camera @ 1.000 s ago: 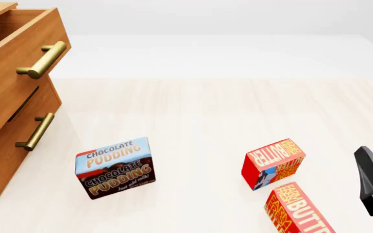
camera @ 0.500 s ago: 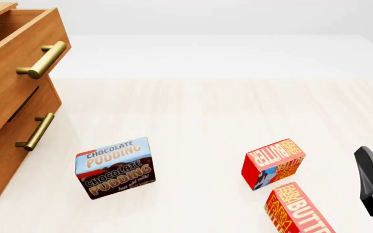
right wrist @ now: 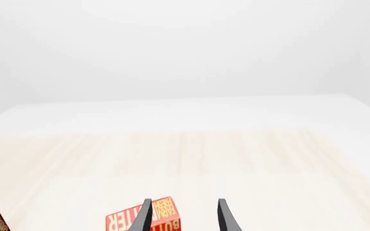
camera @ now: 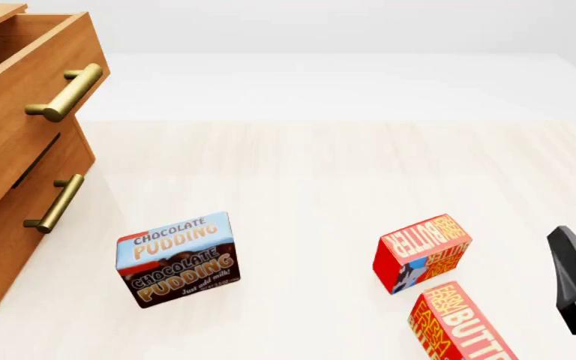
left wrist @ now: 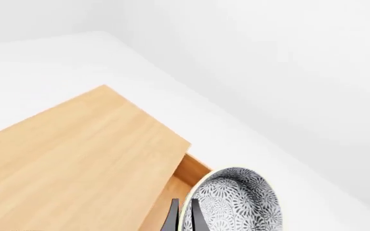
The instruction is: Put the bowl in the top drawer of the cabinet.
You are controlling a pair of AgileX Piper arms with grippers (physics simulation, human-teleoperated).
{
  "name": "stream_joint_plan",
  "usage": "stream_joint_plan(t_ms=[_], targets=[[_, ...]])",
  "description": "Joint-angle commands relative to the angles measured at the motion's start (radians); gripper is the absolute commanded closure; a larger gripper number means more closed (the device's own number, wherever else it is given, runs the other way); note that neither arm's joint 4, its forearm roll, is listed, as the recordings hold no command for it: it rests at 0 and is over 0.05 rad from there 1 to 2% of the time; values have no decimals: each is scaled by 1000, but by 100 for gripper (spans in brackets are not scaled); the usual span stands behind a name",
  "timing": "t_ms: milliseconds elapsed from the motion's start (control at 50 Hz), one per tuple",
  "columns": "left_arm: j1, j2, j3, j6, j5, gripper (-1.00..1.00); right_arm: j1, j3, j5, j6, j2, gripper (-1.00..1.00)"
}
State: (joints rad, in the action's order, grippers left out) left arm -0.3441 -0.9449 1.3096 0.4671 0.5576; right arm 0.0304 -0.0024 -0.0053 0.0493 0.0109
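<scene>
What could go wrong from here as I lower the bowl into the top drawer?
1. The bowl hangs by its rim from the left gripper, near the edge of the cabinet top; it might clip that edge going down.
2. Only a thin rim grip shows, so the bowl could slip or tilt.
3. The front view shows the top drawer open but not the bowl, so alignment is hard to judge.

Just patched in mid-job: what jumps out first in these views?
The bowl, its inside patterned grey, is pinched at the rim in the left pincer beside the cabinet top, over the pulled-out top drawer. On the table sit a pudding box and two red butter boxes.
</scene>
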Motion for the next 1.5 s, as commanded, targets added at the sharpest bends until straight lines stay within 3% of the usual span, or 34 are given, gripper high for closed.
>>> stream_joint_plan(t_ms=[20, 100, 200, 240, 360, 560, 620, 900, 1100, 1500], targets=[[-34, -22, 11, 31, -3, 100, 2, 0, 0, -2, -2, -100], [-41, -48, 3, 92, 30, 100, 3, 0, 0, -2, -2, -100], [-46, -56, -10, 97, 28, 100, 1, 0, 0, -2, -2, -100], [-68, -91, -13, 142, 29, 100, 3, 0, 0, -2, -2, -100], [-80, -127, -6, 143, 40, 100, 2, 0, 0, -2, -3, -100], [-120, -198, 103, 130, 85, 100, 3, 0, 0, -2, -3, -100], [-122, -217, 137, 98, 117, 100, 4, 0, 0, -1, -4, -100], [-125, -279, 193, 86, 196, 100, 4, 0, -1, 1, -5, -100], [-106, -285, 167, 69, 233, 100, 4, 0, -1, 0, -5, -100], [-136, -335, 121, 132, 179, 100, -3, 0, 0, -3, -5, -100]])
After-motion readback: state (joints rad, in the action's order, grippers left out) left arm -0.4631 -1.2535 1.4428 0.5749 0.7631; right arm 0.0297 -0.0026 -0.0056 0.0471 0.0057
